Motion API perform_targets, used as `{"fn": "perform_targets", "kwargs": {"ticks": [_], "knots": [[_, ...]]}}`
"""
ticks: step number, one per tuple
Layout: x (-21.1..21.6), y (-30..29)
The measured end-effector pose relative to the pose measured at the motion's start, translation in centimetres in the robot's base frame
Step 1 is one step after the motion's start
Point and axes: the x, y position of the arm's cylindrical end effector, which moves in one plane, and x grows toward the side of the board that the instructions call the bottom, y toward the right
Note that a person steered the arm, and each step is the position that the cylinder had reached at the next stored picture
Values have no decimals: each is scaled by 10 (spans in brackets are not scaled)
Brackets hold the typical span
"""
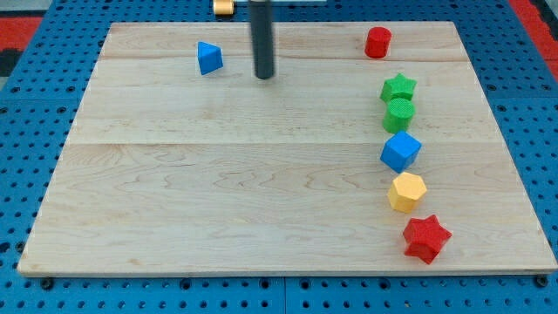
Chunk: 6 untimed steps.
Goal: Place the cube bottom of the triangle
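- My tip (264,76) stands near the view's top, just right of the blue triangle (208,58), touching no block; as an end effector it is a bare rod, holding nothing.
- The blue cube (400,152) sits well apart at the desk's (218,192) right, between a green cylinder (398,114) and a yellow block (406,192).
- Judged step: approach not begun. Next, the tip must reach the cube's right side and push it left, stopping below the triangle.

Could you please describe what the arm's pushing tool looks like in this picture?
It is a plain, straight, dark grey rod with a smooth cylindrical shaft and a blunt round end, my tip. No cables, markings or labels show on it; the arm above is cropped out.
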Motion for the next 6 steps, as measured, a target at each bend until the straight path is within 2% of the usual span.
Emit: {"fn": "perform_targets", "kwargs": {"ticks": [1, 2, 3, 4, 5, 6], "knots": [[-2, 19], [-33, 35], [-45, 93], [-26, 173], [14, 231], [72, 262]]}}
